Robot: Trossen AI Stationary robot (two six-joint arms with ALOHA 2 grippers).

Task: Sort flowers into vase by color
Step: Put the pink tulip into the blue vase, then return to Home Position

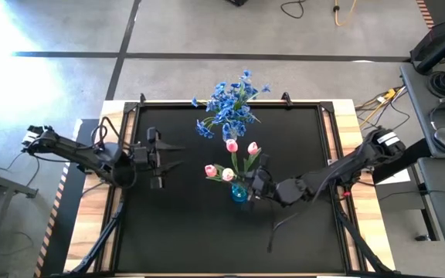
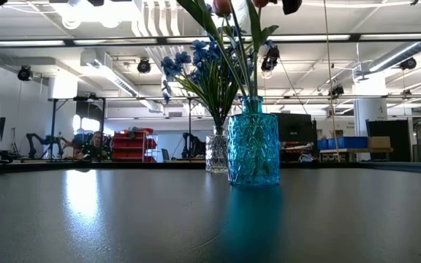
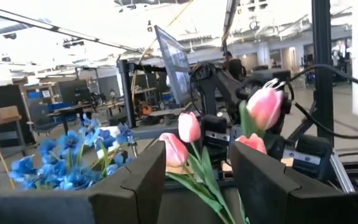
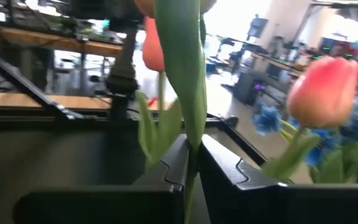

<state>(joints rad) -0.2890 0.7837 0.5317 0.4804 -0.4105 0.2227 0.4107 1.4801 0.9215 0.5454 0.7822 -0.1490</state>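
Note:
A teal glass vase (image 1: 239,192) (image 2: 253,150) stands mid-table and holds several pink-white tulips (image 1: 231,145) (image 3: 264,107) on green stems. Behind it, near the far edge, a clear vase (image 2: 216,152) holds the sprays of small blue blossoms (image 1: 228,108) (image 3: 73,155). My right gripper (image 1: 255,184) (image 4: 191,146) is just right of the teal vase, above its mouth, shut on a tulip stem. My left gripper (image 1: 178,155) (image 3: 197,168) hovers left of the tulips, open and holding nothing. My right gripper pinches one tulip's green stem (image 4: 190,134) between its two fingers, some way below the bud. The fingers come level from the table's right side and lie across the stem. The stem stands roughly upright and carries on below the fingers toward the teal vase; its lower end is hidden.
A raised black frame (image 1: 323,108) with wooden strips borders the dark table mat. Bare mat lies in front of the vases (image 2: 196,219) and to both sides. Beyond the table there are workshop benches, monitors and a person (image 2: 96,142) far off.

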